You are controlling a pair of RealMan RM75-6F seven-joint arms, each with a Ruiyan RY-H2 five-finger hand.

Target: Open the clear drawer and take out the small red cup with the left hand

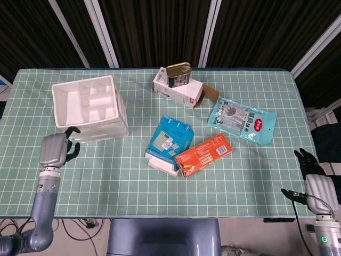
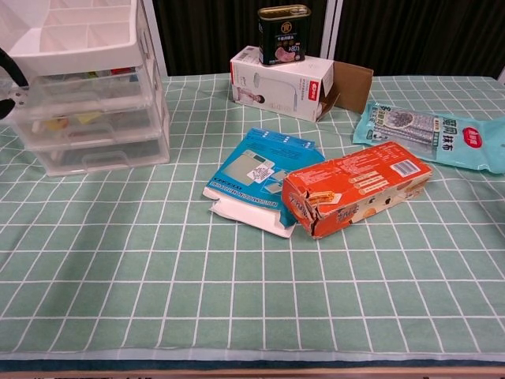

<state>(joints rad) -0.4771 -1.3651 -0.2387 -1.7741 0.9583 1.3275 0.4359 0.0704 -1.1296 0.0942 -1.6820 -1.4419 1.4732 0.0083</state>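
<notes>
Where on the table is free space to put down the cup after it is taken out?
The widest bare patch is the table's near strip, in front of the blue box and orange box. Another lies between the drawers and the blue box. The far middle is crowded: white box with can, then the pouch. The left robot hand stands at the drawers' front.

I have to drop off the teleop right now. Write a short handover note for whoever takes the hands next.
Left hand: at the front left corner of the clear drawer unit, fingers curled toward it; whether it grips anything cannot be told.
Right hand: parked off the table's right edge, holding nothing.
Drawers: all look closed. A reddish item shows through the top drawer; it may be the small red cup, but is too blurred to confirm.
Done: left hand has reached the unit.
Left: pull the drawer open, take the cup out with the left hand.
</notes>
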